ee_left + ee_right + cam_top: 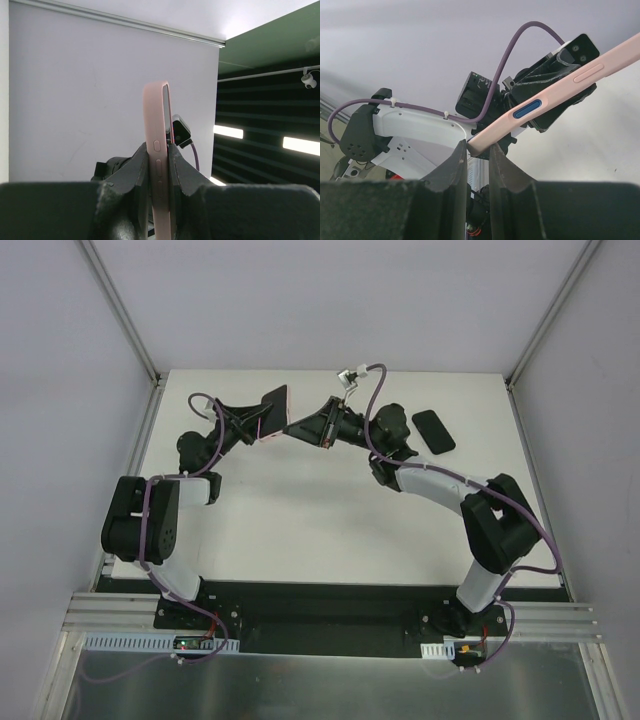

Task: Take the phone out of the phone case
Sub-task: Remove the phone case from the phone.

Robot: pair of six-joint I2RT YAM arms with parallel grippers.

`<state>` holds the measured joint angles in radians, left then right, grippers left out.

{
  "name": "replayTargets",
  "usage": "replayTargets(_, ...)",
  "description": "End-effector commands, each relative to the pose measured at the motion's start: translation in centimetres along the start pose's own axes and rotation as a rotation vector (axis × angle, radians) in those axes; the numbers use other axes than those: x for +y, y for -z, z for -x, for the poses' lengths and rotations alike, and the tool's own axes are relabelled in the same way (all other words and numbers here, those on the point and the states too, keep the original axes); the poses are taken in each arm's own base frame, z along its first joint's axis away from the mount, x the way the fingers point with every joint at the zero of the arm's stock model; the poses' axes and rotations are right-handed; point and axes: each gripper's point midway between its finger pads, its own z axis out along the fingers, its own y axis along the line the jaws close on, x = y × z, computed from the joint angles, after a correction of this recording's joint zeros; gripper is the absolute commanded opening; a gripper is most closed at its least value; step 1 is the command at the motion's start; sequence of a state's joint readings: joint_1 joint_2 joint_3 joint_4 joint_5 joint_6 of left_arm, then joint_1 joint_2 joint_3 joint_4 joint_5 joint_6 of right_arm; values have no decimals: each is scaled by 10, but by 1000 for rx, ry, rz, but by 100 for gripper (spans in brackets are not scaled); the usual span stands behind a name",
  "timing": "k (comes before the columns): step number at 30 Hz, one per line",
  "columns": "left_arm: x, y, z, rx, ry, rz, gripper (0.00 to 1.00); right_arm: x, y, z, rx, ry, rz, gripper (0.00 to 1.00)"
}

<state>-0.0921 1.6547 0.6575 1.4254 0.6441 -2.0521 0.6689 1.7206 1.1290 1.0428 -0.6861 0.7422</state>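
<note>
Above table (300,525), left pincer (159,167) and right pincer (477,151) clamp phone case (276,408); phone (433,430) is still inside.

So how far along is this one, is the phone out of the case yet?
Not yet: the phone is still inside the phone case. In hand: the left gripper and right gripper are both shut on the pink case, holding it up off the table. Remaining: getting the phone out, then setting the case down and letting go.
</note>
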Motion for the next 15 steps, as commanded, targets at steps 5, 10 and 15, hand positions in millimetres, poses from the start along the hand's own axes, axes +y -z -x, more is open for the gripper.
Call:
replayTargets(5,13,-7,-16,69,108,11,0,167,0,42,-151,467,547,9)
replayTargets(10,5,-10,-20,79,103,-13,0,166,-4,41,-153,485,553,9)
replayTargets(15,-8,-11,-25,96,47,-58,0,162,-4,38,-145,450,542,9)
